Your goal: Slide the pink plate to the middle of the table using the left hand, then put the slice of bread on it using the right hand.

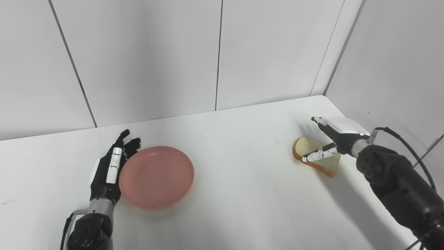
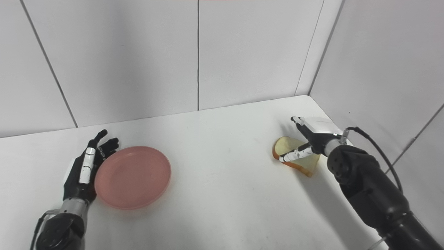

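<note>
The left hand, fingers straight and apart, stands edge-on against the left rim of the pink plate, which sits left of the table's middle. Sliding is the step in hand; next a steady push rightward. The right hand, fingers spread, hovers over the bread at the right.
</note>
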Available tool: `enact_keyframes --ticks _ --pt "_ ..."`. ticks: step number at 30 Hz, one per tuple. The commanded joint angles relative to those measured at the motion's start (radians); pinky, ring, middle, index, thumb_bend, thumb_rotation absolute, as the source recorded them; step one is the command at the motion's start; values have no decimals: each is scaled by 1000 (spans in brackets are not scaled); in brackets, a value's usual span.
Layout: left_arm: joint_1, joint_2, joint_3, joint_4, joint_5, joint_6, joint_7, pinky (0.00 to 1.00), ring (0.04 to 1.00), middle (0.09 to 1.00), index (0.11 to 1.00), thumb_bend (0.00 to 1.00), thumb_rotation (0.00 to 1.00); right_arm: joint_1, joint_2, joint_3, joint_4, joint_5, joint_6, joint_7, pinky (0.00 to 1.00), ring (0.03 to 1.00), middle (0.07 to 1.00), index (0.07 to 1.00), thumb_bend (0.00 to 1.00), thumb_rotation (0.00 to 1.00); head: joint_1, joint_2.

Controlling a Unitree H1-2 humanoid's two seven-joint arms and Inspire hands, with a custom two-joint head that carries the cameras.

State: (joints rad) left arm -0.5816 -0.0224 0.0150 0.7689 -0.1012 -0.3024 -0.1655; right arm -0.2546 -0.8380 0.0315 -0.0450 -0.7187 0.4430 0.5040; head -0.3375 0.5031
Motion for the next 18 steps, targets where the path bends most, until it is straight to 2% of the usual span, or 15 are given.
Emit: enact_keyframes --ticks 1,5,10,18 --pt "60 -15 -1 27 -8 19 -3 865 831 790 865 714 889 -42 -45 1 -7 8 -32 -6 1000 1000 1000 989 1000 575 1 1" --pt "61 -15 -3 24 -5 20 -1 862 833 793 863 715 889 -51 -49 27 22 9 -49 -11 1000 1000 1000 991 1000 589 -5 4" --pt "64 -16 -2 19 -5 21 -1 856 830 788 859 692 895 -78 -41 78 63 -17 -35 -5 1000 1000 1000 998 1000 598 -4 9" --pt "61 -12 2 24 -8 24 -5 871 839 792 865 718 881 -113 -11 115 121 -20 -15 -8 1000 1000 1000 1000 1000 562 1 11"
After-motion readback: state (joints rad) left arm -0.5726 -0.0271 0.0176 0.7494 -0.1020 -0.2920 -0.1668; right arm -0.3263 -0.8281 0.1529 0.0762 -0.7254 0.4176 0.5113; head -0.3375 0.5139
